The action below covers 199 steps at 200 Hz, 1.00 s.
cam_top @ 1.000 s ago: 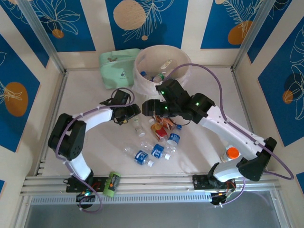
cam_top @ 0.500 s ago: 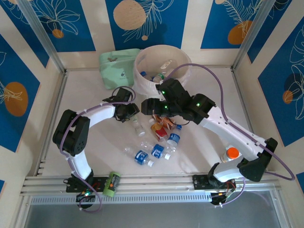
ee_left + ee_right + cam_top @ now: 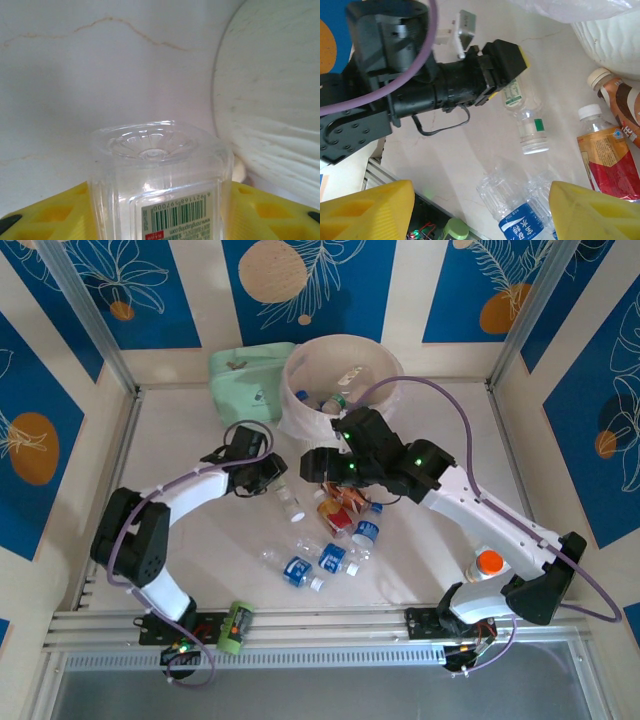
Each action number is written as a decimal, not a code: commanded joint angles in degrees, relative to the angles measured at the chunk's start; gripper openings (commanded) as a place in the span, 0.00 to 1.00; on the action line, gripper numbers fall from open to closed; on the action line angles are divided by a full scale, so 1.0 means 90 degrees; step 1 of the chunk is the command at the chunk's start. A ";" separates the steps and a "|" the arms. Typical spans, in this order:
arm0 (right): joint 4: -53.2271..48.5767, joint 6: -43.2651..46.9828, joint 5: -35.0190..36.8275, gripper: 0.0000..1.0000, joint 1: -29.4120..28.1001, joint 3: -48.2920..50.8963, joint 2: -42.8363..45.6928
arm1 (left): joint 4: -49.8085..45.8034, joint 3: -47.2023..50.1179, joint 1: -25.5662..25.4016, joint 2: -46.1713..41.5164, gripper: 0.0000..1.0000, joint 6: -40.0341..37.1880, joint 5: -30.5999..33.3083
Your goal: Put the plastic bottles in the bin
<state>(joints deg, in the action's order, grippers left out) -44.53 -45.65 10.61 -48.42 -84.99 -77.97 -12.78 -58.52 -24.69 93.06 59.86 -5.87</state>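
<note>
**Left hand clamped on a clear bottle beside the bin**

In the left wrist view, the left hand [image 3: 161, 189] has its yellow fingers [image 3: 45, 212] pressed against both sides of a clear bottle [image 3: 155, 150]. The bottle's base points away and a barcode label faces up. The cream wall of the bin [image 3: 270, 100] stands at the right of that frame, near the bottle's base.

In the top view the bin is at upper centre with a few bottles [image 3: 325, 400] inside, and the left hand is just below and left of it.

The right hand [image 3: 480, 192] has its fingers wide apart with nothing between them. It hangs over loose bottles [image 3: 332, 557] at the centre of the surface [image 3: 180, 440], some blue-labelled and some red-labelled.

A green bottle [image 3: 236, 628] lies at lower left, and an orange-capped bottle [image 3: 484, 565] at lower right.
</note>
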 commanded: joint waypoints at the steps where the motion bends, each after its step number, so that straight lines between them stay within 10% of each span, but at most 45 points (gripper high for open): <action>1: -0.0058 0.0120 -0.0129 0.72 0.0056 -0.0069 0.0190 | 0.0386 0.0168 0.0104 -0.0532 0.50 0.0287 -0.0250; 199: -0.0338 0.0529 -0.0169 0.72 0.0195 -0.0591 0.0659 | 0.0712 -0.1045 0.0516 -0.3255 0.45 -0.0172 -0.1570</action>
<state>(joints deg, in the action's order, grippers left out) -46.70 -42.78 7.90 -46.96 -89.12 -76.84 -8.78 -60.47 -21.54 63.40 58.65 -17.67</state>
